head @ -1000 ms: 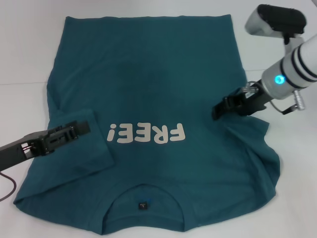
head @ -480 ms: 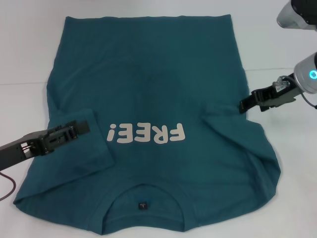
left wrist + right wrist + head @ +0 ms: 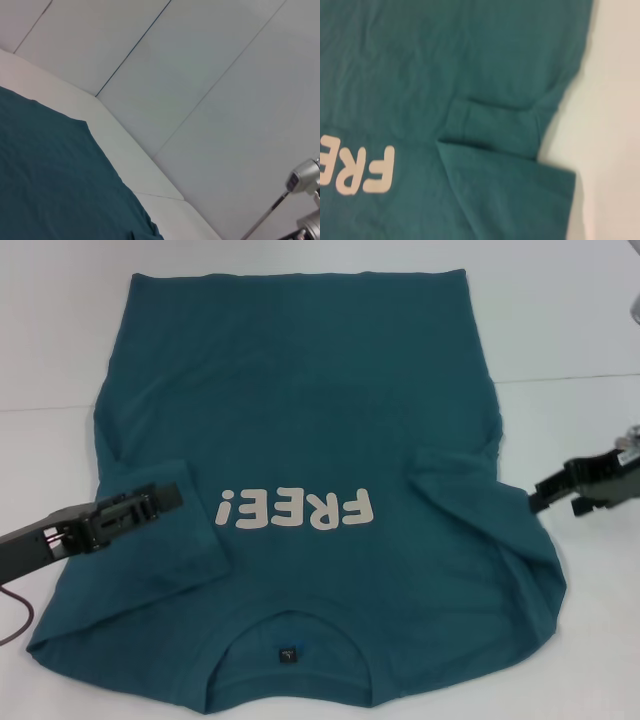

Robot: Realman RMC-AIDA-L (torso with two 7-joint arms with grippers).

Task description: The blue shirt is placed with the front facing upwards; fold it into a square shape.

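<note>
My left gripper [image 3: 165,498] held up over folded-in left sleeve [image 3: 160,540], fingers part open, nothing visibly pinched. One blue shirt [image 3: 300,420] flat on white table [image 3: 560,330], front up, collar toward me, hem far. One "FREE!" print [image 3: 297,510] across chest, four letters plus mark. One small dark neck label [image 3: 288,654] inside collar. Both sleeves, two total, folded onto body; right sleeve [image 3: 455,475] creased. My right gripper [image 3: 545,492] just off shirt's right edge, over table; can't tell if fingers spread or together.

left tool [image 3: 165,498] held up, reaching inward | right tool [image 3: 540,495] at right edge
</note>
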